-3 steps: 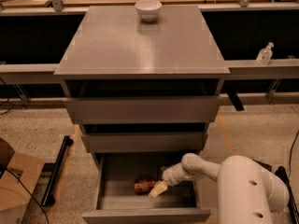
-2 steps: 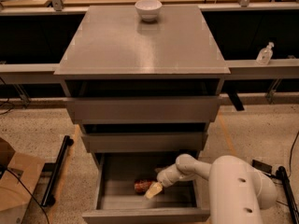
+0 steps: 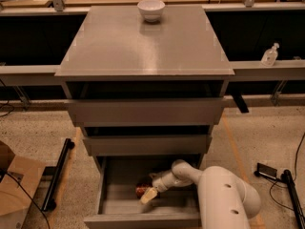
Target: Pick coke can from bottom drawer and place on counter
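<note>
Three grey drawers stand stepped out. The bottom drawer [image 3: 110,205], low in the frame, is pulled furthest.

- Can [image 3: 140,191]: on the drawer floor near centre, toward the front. No visible shift over the last second.
- Hand [image 3: 149,194]: has slid left along the drawer and now sits against the can's lower right side. Whether it has clamped on I cannot tell.
- Reading: the approach looks done and the grip is the step in hand. The can is not yet lifted.
- Edges: the middle drawer front [image 3: 147,145] stands above and behind the can. My guess is the can must keep clear of it as it rises.
- The white arm [image 3: 224,199] fills the drawer's right side; the left half is open.
- Tabletop [image 3: 143,46], upper centre: the bowl [image 3: 151,9] sits at the far edge, with broad bare surface nearer the front for setting the can down.
</note>
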`<action>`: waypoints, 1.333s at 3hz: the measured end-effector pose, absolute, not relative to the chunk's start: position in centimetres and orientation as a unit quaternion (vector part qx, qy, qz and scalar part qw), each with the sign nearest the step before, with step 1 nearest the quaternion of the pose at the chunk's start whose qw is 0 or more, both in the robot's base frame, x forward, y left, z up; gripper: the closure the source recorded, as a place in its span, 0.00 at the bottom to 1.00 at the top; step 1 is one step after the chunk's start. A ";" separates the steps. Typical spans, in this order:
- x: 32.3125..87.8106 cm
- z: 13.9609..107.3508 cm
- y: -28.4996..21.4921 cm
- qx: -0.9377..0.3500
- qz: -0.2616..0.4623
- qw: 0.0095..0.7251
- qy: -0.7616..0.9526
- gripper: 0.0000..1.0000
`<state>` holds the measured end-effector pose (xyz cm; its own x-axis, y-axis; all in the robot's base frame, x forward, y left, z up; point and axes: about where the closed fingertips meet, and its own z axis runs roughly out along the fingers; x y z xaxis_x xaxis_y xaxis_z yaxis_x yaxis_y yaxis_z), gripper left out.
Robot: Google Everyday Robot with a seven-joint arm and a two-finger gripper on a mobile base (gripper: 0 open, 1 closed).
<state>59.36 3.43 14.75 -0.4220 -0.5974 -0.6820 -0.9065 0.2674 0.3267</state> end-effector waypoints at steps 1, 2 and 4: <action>59.3 12.0 3.8 -0.474 0.371 0.215 0.769 0.00; 59.5 12.0 3.6 -0.471 0.371 0.218 0.770 0.18; 59.5 12.4 3.6 -0.471 0.371 0.218 0.770 0.72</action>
<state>59.49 3.60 12.41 -0.4610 -0.5635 -0.6855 -0.8873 0.2813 0.3654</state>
